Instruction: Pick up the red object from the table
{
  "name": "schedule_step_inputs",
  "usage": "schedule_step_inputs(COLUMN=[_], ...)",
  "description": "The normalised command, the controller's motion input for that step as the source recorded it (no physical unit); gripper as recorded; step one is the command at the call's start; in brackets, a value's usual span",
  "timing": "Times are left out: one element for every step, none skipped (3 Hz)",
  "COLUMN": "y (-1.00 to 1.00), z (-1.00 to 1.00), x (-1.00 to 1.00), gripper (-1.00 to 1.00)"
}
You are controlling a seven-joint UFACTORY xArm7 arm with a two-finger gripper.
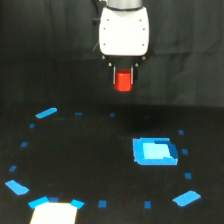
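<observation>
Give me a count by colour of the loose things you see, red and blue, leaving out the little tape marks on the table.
Red: 1, the red object, held in the gripper above the table.
Blue: 1, the flat blue square lying on the table toward the exterior view's right.
Total: 2
</observation>
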Motion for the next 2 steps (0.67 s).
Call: schedule_step_inputs(y=[0.02,-0.1], z=[0.0,0.25], x=[-0.17,-0.01], gripper=[-1.0,-0.95])
